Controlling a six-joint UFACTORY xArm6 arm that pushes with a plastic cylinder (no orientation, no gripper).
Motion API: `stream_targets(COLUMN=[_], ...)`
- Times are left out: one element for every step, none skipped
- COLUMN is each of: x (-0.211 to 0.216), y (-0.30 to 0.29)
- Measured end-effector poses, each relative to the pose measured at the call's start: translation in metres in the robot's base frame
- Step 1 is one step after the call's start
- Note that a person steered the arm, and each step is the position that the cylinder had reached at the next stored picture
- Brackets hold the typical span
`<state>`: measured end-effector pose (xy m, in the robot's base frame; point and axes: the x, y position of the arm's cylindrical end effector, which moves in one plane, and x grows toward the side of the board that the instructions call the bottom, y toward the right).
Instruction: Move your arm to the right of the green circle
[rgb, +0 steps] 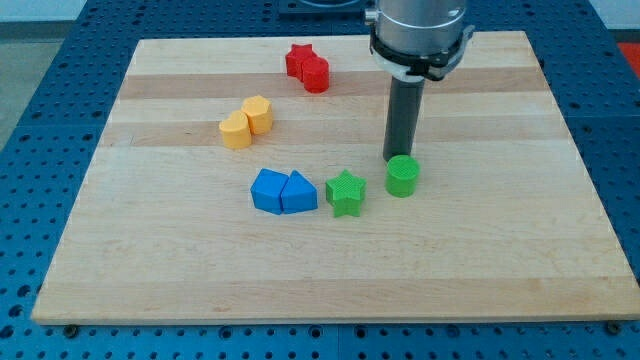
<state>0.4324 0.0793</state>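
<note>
Wooden board (500, 250): green circle (403, 177) touching my tip (396, 160) (just below).

Bright, even overhead light, sharp focus, short soft shadows under the blocks, perhaps faint glare on the board (480, 260).

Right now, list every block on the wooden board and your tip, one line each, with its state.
My tip: down at the board, just above the green cylinder block in the view, not yet on its right.
Green cylinder block: upright, alone.
Green star block: flat, apart from the cylinder.
Two blue blocks: touching.
Two yellow blocks: touching.
Two red blocks: touching.
Wooden board: flat.
</note>
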Motion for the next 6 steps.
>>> stream_targets(x=[0.009,0.025,0.026,0.028,0.045,0.062], y=[0.005,0.007,0.025,0.055,0.066,0.066])
